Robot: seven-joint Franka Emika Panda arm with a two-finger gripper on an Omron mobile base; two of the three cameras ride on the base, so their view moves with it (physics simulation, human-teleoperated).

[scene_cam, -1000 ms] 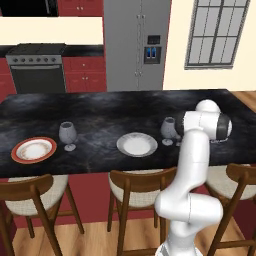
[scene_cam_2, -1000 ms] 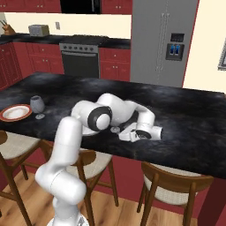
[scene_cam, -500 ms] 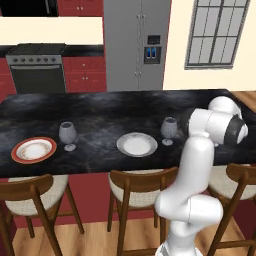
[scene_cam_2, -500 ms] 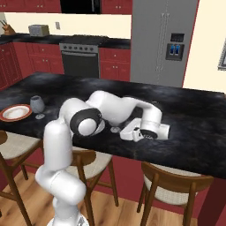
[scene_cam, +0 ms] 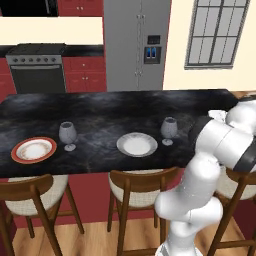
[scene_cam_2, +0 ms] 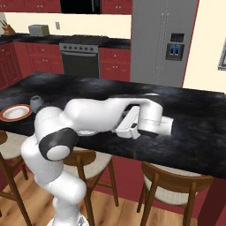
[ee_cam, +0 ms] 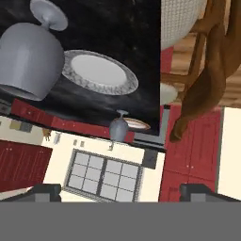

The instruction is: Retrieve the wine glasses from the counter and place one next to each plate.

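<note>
Simulated kitchen, black marbled island top [scene_cam: 100, 112] w/ two place settings. Gripper [ee_cam: 120, 188] is spread wide, nothing betw. its finger tips [ee_cam: 47, 190]; the hand lies low over the island's right end, its body visible in right base view [scene_cam_2: 132, 126]. Hand view is rolled, so scene reads upside down there. Nearest the gripper: a grey wine glass [ee_cam: 30, 52], close in front & clear of the tips, upright on the island [scene_cam: 169, 129]. Just beyond it, plain white-grey plate [ee_cam: 99, 70], beside the glass but not touching; in left base view the plate [scene_cam: 137, 144] sits just left of that glass. Farther along the top: 2nd wine glass [ee_cam: 119, 126], also upright [scene_cam: 68, 135], and next to it, farthest from the gripper, the orange-rimmed plate [scene_cam: 34, 149]; its edge peeks out behind the 2nd glass in hand view [ee_cam: 139, 124]. Glass & rimmed plate near, apart. Wooden chairs w/ cream seats [scene_cam: 135, 182] tuck under the island's near edge. Well beyond the island: back counter [scene_cam_2: 26, 39] w/ toaster [scene_cam_2: 39, 30], range [scene_cam: 37, 70], grey fridge [scene_cam: 137, 45], window [scene_cam: 212, 32].
</note>
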